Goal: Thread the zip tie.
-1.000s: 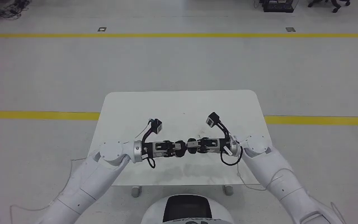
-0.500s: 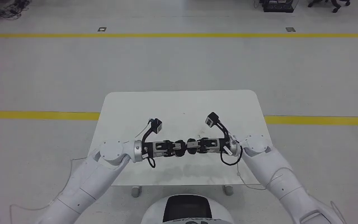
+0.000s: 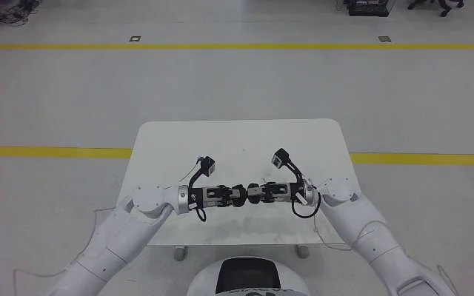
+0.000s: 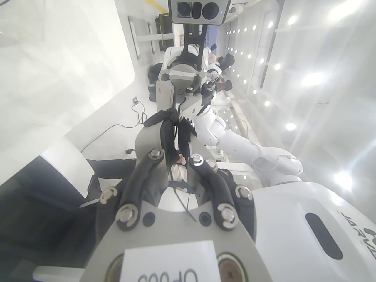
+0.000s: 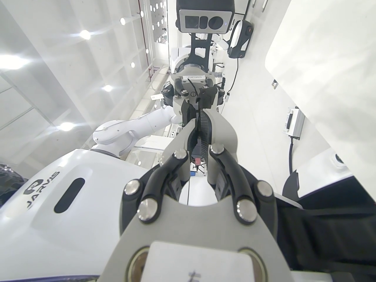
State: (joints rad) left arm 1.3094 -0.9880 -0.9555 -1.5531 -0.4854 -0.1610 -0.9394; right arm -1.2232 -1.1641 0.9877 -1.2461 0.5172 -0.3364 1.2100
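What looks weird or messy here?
Nothing stands out. The left gripper and right gripper meet tip to tip above the table, both shut on the thin black zip tie. Nothing is spilled or broken.

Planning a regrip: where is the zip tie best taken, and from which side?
Probably the zip tie by its thin tail trailing back inside the left gripper, approached from that palm side: it hangs free there, while the right gripper crowds the tips.
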